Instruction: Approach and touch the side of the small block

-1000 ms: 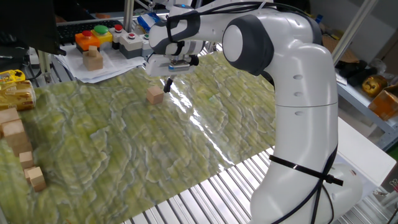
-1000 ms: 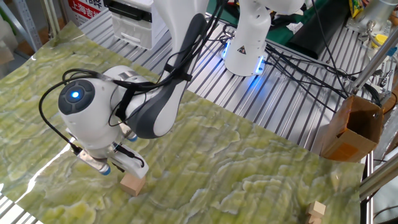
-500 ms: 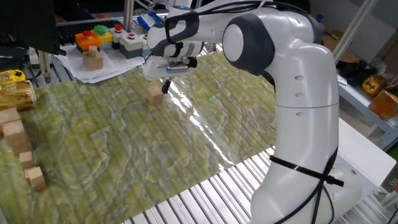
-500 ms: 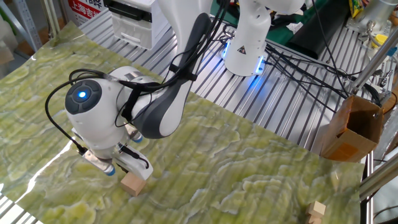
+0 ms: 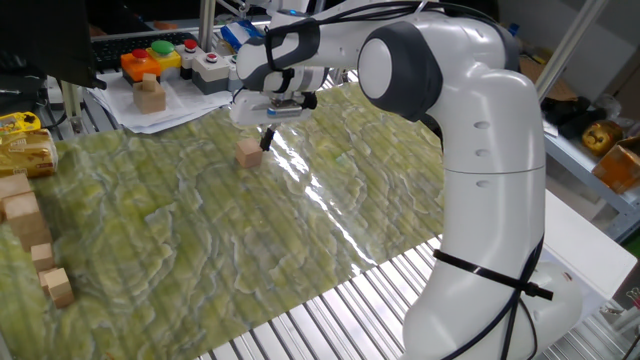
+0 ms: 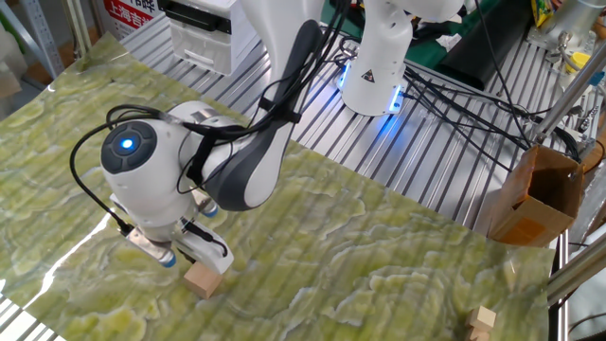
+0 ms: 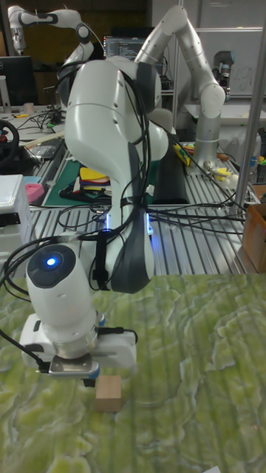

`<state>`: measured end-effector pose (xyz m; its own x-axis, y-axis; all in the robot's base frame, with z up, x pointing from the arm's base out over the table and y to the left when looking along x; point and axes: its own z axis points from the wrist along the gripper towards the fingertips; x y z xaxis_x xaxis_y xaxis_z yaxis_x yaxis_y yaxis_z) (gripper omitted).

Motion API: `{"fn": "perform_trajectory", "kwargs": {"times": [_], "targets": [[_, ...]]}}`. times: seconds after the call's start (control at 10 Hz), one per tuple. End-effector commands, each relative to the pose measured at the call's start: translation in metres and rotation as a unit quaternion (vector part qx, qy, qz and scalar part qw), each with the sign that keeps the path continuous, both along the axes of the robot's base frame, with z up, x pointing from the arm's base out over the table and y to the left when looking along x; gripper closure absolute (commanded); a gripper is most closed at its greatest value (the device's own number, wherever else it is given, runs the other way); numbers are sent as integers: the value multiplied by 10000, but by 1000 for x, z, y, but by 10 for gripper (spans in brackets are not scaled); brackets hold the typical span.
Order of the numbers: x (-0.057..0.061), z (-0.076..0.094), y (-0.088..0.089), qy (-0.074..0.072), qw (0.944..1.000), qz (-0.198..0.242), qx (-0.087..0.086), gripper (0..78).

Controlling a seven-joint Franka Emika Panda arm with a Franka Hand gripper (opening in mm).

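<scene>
- On the green marbled mat (image 5: 200, 230), the small block (image 5: 249, 153) sits alone, toward the mat's far edge in one fixed view; in the other fixed view it lies at (image 6: 202, 279), and in the tall fixed view at (image 7: 108, 392).
- Just beside the small block, on its right and far side in one fixed view, the gripper (image 5: 268, 136) hangs low with its tip at the block's upper edge; contact looks likely but I cannot tell for certain; the fingers are together.
- Beyond the small block, off the mat, a two-tier stack of tan blocks (image 5: 150, 93) stands on white papers (image 5: 165, 108); a cluster of tan blocks (image 5: 35, 240) lies well apart, at the mat's left edge.
</scene>
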<state>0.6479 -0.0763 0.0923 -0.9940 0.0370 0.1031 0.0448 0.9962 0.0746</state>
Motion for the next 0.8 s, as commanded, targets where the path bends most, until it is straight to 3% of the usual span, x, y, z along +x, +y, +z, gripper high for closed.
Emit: {"fn": "perform_trajectory", "kwargs": {"times": [0.1, 0.4, 0.8], "targets": [[4, 11, -11, -27, 10000, 58, -56, 776], [9, 27, -31, -107, 9992, 158, -338, 776], [11, 43, -57, -169, 9987, 183, -433, 776]]}}
